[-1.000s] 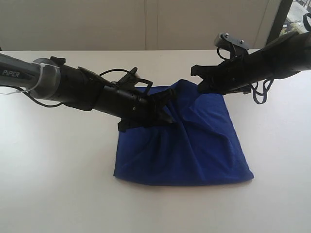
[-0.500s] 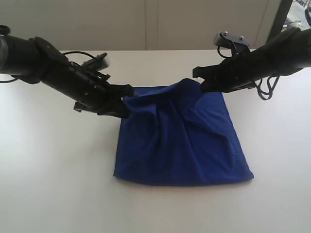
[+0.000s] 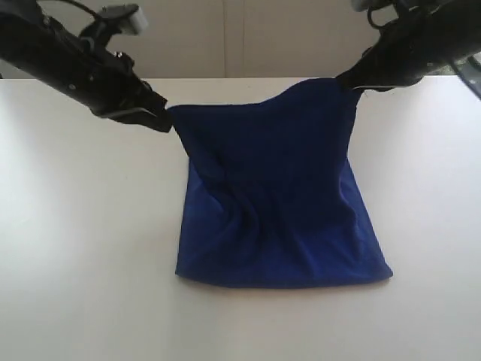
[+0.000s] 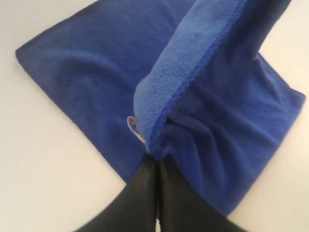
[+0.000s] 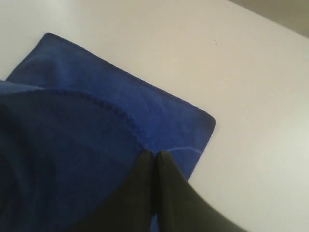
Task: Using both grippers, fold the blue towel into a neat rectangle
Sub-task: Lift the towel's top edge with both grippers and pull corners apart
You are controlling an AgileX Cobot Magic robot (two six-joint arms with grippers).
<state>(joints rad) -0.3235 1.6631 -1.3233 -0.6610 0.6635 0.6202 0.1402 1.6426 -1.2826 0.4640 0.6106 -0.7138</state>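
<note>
Around the cloth: white worktop (image 3: 83, 263) on all sides, pale wall (image 3: 225, 37) behind its far edge, and two black arms coming in from upper left and upper right of the ext. view.

The blue towel (image 3: 278, 226) sat approx. mid-worktop. Its near part lay flat, w/ the near edge straight and roughly parallel to the worktop front. The far part was raised off the surface and stretched btwn the two tools. The long axis ran front-to-back in the ext. view, from the flat near edge up to the held edge. That held edge sloped, higher on the right. Creases bunched in the left-centre of the cloth; the right side hung smoother.

The left tool (image 3: 167, 120) was clamped on the far-left corner. In the left wrist view the fingers were pressed together w/ the hem pinched at the tips, and a small white label (image 4: 133, 126) was just beside the pinch.

The right tool (image 3: 347, 81) was clamped on the far-right corner. In the right wrist view the fingers were together on the hem of the lifted layer. A lower layer lay flat beneath it, one corner showing on the worktop.

Room: wide bare worktop left, right and in front of the towel. There was less behind, where the held edge was near the worktop's far edge.
</note>
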